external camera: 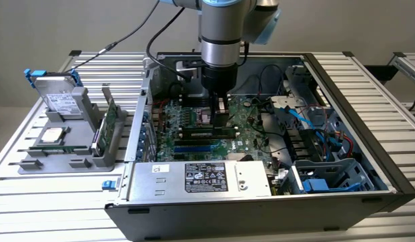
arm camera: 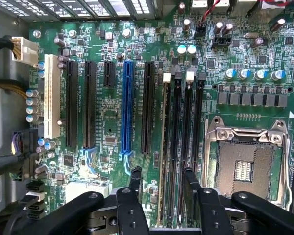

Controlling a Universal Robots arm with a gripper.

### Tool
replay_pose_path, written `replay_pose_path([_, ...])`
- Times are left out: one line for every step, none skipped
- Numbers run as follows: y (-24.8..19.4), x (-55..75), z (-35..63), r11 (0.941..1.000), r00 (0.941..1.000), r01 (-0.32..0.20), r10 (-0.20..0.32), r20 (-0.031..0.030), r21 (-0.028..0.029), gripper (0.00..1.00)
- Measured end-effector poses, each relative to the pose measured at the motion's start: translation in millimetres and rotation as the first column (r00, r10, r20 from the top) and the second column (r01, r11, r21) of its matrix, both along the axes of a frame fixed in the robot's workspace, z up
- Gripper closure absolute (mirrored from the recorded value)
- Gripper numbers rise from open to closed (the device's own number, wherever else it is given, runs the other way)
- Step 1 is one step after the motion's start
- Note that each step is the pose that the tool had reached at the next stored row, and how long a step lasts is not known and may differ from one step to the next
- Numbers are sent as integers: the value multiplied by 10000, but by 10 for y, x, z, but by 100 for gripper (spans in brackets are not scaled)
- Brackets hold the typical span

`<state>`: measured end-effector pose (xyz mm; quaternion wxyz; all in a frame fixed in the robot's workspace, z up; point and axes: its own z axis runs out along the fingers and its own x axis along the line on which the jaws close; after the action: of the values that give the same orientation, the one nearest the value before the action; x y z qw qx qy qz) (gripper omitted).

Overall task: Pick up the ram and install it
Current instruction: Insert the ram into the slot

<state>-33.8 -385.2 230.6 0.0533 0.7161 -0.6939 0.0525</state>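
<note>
- Exterior view: the arm's claw [external camera: 221, 112] stands low inside the open computer case [external camera: 342, 91], just above the motherboard [external camera: 194, 132]. The case rests on the slatted worktop [external camera: 60, 212].
- Wrist view: the claw [arm camera: 161, 188] is spread wide, holding nothing. The ram [arm camera: 162, 147] sits edge-on in a memory slot between the fingers [arm camera: 135, 178].

A plain grey wall [external camera: 53, 25] stood behind the work area, evenly lit with no hard shadows. The table [external camera: 53, 212] was built of ribbed aluminium slats with black end caps. At the exterior view's right, a second slatted table [external camera: 409, 65] stood just apart, a strip of dull floor [external camera: 396, 93] showing between them.
</note>
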Motion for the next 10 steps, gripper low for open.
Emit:
replay_pose_path([0, -1, 15, 10000, 10000, 1, -1, -32, 1, 54])
replay_pose_path([0, -1, 32, 10000, 10000, 2, -2, -66, 0, 54])
replay_pose_path([0, -2, 50, 10000, 10000, 2, -2, -94, 1, 54])
replay_pose_path([0, -3, 71, 10000, 9999, 2, -2, -122, 1, 54])
replay_pose_path([0, -3, 92, 10000, 9999, 2, -2, -154, 0, 54])
replay_pose_path([0, -3, 106, 10000, 9999, 2, -2, -167, -1, 54])
replay_pose_path([0, -3, 113, 10000, 9999, 3, -3, -167, 0, 54])
replay_pose_path([0, -3, 112, 10000, 9999, 3, -3, -166, 2, 54])
replay_pose_path([0, -3, 112, 10000, 9999, 2, -2, -167, 2, 54])
replay_pose_path([0, -2, 112, 10000, 9999, 2, -2, -167, 3, 54])
